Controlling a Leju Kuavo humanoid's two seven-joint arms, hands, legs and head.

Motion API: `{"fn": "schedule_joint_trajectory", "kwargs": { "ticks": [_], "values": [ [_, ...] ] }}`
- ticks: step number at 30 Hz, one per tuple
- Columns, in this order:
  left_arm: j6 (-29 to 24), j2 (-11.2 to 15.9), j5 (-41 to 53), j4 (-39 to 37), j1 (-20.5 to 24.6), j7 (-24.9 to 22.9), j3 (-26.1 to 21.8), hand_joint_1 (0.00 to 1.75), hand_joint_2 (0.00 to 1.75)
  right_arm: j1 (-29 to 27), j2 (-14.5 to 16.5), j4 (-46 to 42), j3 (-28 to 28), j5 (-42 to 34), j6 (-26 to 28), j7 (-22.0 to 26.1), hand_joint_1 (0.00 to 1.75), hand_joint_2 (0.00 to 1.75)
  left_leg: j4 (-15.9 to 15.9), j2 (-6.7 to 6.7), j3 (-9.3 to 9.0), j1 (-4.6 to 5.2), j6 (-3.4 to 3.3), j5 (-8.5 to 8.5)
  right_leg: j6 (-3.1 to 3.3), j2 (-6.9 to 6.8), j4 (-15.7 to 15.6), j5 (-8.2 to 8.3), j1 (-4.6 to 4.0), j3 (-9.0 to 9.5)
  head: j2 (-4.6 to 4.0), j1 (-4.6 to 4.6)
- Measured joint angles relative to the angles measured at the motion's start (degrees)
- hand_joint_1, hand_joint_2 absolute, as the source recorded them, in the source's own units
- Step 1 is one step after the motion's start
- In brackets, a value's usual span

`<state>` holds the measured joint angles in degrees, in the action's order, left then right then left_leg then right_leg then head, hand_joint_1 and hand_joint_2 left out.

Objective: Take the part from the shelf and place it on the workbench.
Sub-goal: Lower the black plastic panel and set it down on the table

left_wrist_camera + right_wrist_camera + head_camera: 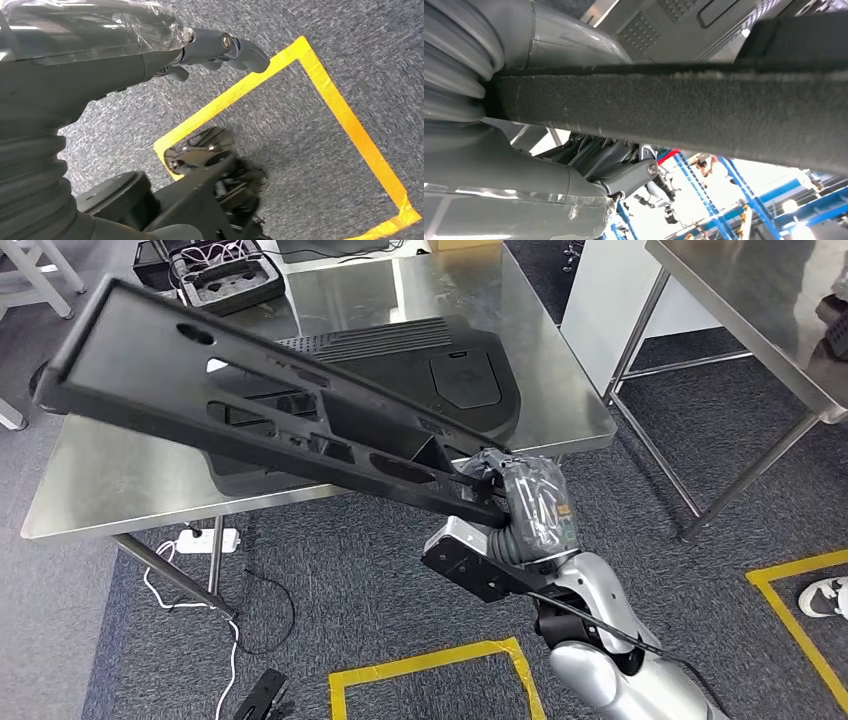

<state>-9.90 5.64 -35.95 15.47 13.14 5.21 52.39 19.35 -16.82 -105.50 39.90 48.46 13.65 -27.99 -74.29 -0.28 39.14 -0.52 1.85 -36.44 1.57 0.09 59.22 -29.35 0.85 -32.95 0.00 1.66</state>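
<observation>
Over the steel desk [110,490], head view: your right hand [530,505] grips the near end of a long black plastic frame part [250,405], fingers [490,468] wrapped on its edge. The part slants up and away to the left, its far end above the desk's left side, clear of the surface as far as you can judge. Under it on the desk lies a broad black moulded panel [450,365]; a black tray of cables [225,275] sits at the far edge. A power strip [205,537] and yellow floor tape [430,665] show on the carpet below. A second steel desk [760,310] stands to the right, and a person's white shoe [825,595] is at the right edge.

Step in hand, by my reading: carrying done, placing not yet. The next move calls for lowering the part flat on bare steel beside the panel, then letting the fingers go slack.

Left wrist view: your left hand [100,65] hangs over grey carpet and a yellow tape square [320,80]. Its fingers [225,47] curl inward with nothing between them.

Right wrist view: the part's rough black bar [674,110] crosses close to the lens, seated against the hand's ribbed cover [454,70]. A patch of the ribbed panel [684,20] shows behind it; blue racking [704,185] beyond is blown out and hard to read.

Hidden: the fingertip contact itself, and how high the part's far end rides above the desk.
</observation>
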Motion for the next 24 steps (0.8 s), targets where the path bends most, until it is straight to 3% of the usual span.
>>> {"fn": "schedule_joint_trajectory", "kwargs": {
  "ticks": [1,3,5,8,10,11,14,15,16,19,21,24],
  "values": [
    [0.0,0.0,0.0,0.0,0.0,0.0,0.0,0.0,1.75,0.0,0.1,0.1,0.3,0.0,0.0,0.1,1.75,1.75,1.2,0.0,0.49,0.02,-0.14,1.27,-0.05,0.04,0.0,-0.57,-0.03,0.79,0.0,0.3],
    [0.1,0.0,0.1,0.0,-0.1,0.0,0.0,0.0,1.75,0.1,0.3,0.2,0.7,0.1,-0.1,0.3,1.75,1.75,8.0,-0.01,-0.39,0.15,-0.77,7.04,-0.22,0.05,-0.1,-1.79,-0.06,2.41,0.0,0.78],
    [0.1,0.0,0.1,0.0,-0.2,0.0,0.0,0.0,1.75,0.4,0.5,0.4,1.0,0.0,-0.1,0.4,1.75,1.75,13.1,0.04,-1.21,0.55,-1.39,10.72,-0.63,0.13,-0.2,-2.76,-0.09,3.41,0.0,1.02],
    [0.1,0.0,0.3,0.0,-0.2,-0.1,0.0,0.0,1.75,0.9,0.6,0.5,1.5,-0.3,0.0,0.7,1.75,1.75,14.7,-0.03,-2.09,0.82,-2.17,10.98,-1.66,0.21,-0.2,-3.26,-0.13,4.42,0.0,0.98],
    [0.1,0.0,0.4,0.0,0.0,-0.1,0.0,0.0,1.75,1.2,0.6,0.5,1.8,-0.5,0.1,0.7,1.75,1.75,15.4,-0.07,-3.36,0.56,-2.74,10.82,-2.13,0.18,1.7,-3.71,-0.1,4.17,0.0,0.57],
    [0.1,0.0,0.4,0.0,0.1,-0.1,-0.1,0.0,1.75,1.5,0.6,0.5,1.9,-0.6,0.1,0.8,1.75,1.75,15.7,-0.07,-3.92,0.45,-3.0,10.71,-2.3,0.16,4.1,-4.55,-0.06,2.99,0.0,0.23],
    [0.0,0.0,0.4,0.0,0.2,-0.1,-0.2,0.0,1.75,1.8,0.6,0.6,2.2,-0.9,0.1,0.8,1.75,1.75,15.9,-0.06,-4.77,0.43,-3.51,9.93,-2.91,0.15,13.8,-8.37,0.0,-3.59,0.0,-0.74],
    [0.0,0.0,0.4,0.0,0.2,-0.2,-0.2,0.0,1.75,1.7,0.6,0.7,2.4,-1.0,0.2,0.8,1.75,1.75,15.9,-0.1,-5.06,0.44,-3.53,9.59,-3.07,0.15,15.1,-8.45,0.01,-5.2,0.0,-1.0],
    [0.0,0.0,0.4,0.0,0.1,-0.2,-0.2,0.0,1.75,1.7,0.5,0.8,2.5,-1.0,0.2,0.8,1.75,1.75,15.9,-0.16,-5.45,0.44,-3.48,9.23,-3.12,0.15,14.4,-7.14,0.01,-5.82,0.0,-1.29],
    [-0.1,0.0,0.4,0.0,0.1,-0.2,-0.2,0.0,1.75,1.8,0.5,1.0,3.0,-1.1,0.3,0.8,1.75,1.75,15.7,-0.27,-6.8,0.42,-3.0,8.03,-2.62,0.07,4.5,0.51,-0.16,-3.83,0.0,-2.09],
    [-0.1,0.0,0.4,0.0,0.1,-0.2,-0.3,0.0,1.75,1.8,0.5,1.1,3.3,-1.2,0.4,0.8,1.75,1.75,15.6,-0.22,-6.83,0.47,-2.46,7.6,-1.82,0.0,1.1,2.07,-0.48,-3.29,0.0,-2.25],
    [-0.2,0.0,0.4,0.0,0.1,-0.3,-0.3,0.0,1.75,1.9,0.5,1.2,3.6,-1.2,0.5,0.8,1.75,1.75,15.3,-0.19,-6.83,0.57,-2.07,7.22,-1.26,0.06,0.7,2.41,-0.6,-3.29,0.0,-1.87]
  ]
}}
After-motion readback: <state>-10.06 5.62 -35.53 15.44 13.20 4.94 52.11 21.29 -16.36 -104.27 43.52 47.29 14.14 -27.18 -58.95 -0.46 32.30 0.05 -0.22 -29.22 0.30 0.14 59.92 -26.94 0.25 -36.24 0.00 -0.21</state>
